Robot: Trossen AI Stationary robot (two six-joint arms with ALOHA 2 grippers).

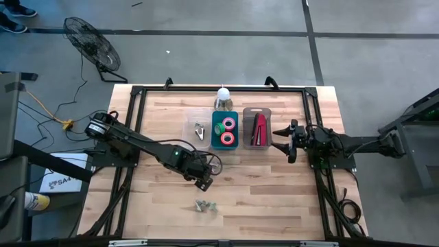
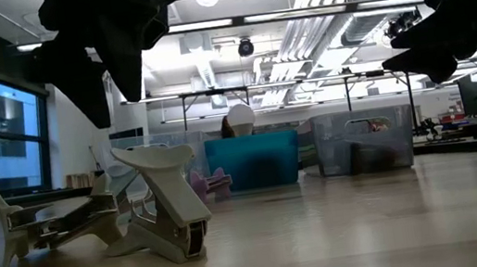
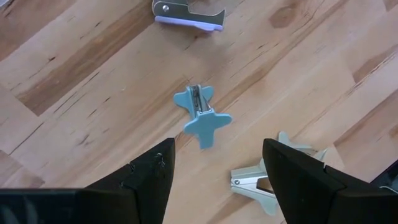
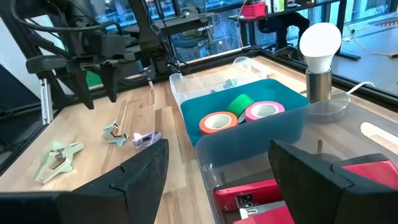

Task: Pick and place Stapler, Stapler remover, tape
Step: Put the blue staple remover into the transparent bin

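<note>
Three staple removers lie on the bare wood in front of the bins: a blue one point(image 3: 200, 115), a purple-edged one point(image 3: 186, 15) and a pale green one point(image 3: 264, 180). My left gripper point(image 3: 217, 180) hangs open above them point(image 1: 203, 184), pointing down, with nothing between its fingers. The red stapler point(image 1: 258, 130) lies in a grey bin point(image 1: 257, 111). Pink, green and orange tape rolls point(image 4: 239, 112) lie in the teal bin point(image 1: 227, 146). Another staple remover point(image 1: 199, 131) lies in a clear bin. My right gripper point(image 1: 287, 142) waits open just right of the stapler's bin.
A lamp with a white bulb point(image 1: 223, 95) stands behind the teal bin at the far edge. The three bins sit side by side at the table's far middle. A black frame point(image 1: 137, 89) runs round the table. Bare wood lies to the front left and front right.
</note>
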